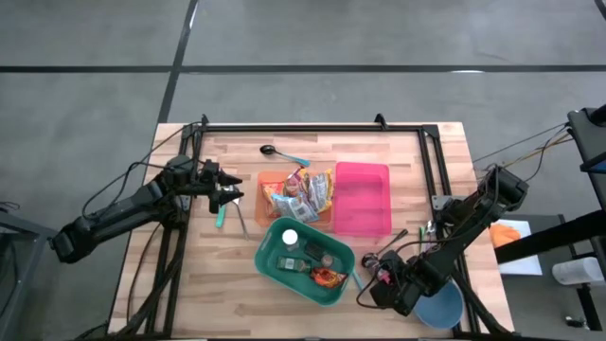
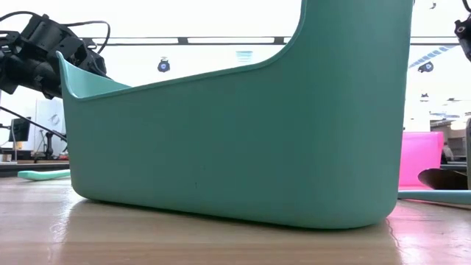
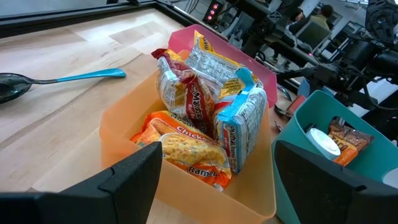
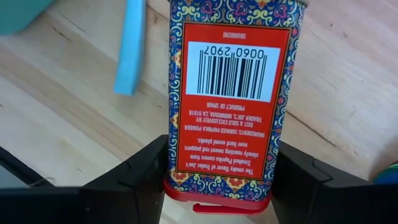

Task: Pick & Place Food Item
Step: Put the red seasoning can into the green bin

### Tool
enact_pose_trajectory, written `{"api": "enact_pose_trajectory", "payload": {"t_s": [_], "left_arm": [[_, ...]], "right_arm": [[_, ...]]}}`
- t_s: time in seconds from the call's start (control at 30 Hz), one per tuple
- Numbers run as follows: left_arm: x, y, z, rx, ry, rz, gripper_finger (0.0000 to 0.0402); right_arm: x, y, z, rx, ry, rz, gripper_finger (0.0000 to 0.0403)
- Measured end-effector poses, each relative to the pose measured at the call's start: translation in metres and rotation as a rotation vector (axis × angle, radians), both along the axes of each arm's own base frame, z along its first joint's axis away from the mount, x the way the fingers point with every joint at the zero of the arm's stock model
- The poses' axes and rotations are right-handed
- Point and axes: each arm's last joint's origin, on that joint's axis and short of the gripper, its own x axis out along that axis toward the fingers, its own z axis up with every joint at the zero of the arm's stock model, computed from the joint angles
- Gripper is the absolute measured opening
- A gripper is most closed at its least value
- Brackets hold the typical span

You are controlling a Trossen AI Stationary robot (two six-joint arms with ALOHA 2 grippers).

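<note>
Right claw (image 4: 217, 180) clamps a red paprika tin (image 4: 230, 93) beside the teal bin (image 1: 305, 260); left claw (image 3: 211, 180), spread wide, hovers beyond the bin.

Grey floor (image 1: 85, 104) with dark seams; bright room.

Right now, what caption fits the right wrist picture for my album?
The right gripper clamps a red patterned spice tin above the wooden table.

Rectangular metal spice tin (image 4: 230, 93) — red label, blue-and-gold ornate border, white barcode patch; teal plastic bin (image 2: 243, 140); pink plastic tray (image 1: 362, 197) — plain.
</note>
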Motion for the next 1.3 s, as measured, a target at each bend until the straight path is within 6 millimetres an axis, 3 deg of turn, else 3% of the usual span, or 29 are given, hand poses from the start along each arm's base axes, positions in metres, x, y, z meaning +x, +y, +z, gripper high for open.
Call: {"api": "enact_pose_trajectory", "payload": {"t_s": [0.47,0.73,1.03,1.3], "left_arm": [[0.0,0.0,0.0,0.0,0.0,0.0,0.0315],[0.0,0.0,0.0,0.0,0.0,0.0,0.0315],[0.0,0.0,0.0,-0.002,0.002,0.0,0.0315],[0.0,0.0,0.0,-0.002,0.003,0.0,0.0315]], "right_arm": [[0.0,0.0,0.001,0.004,-0.001,0.0,0.0211],[-0.001,-0.001,0.012,0.023,-0.024,0.005,0.0211],[-0.009,-0.011,0.05,0.03,-0.151,0.054,0.021],[-0.019,-0.032,0.096,-0.087,-0.449,0.143,0.021]]}}
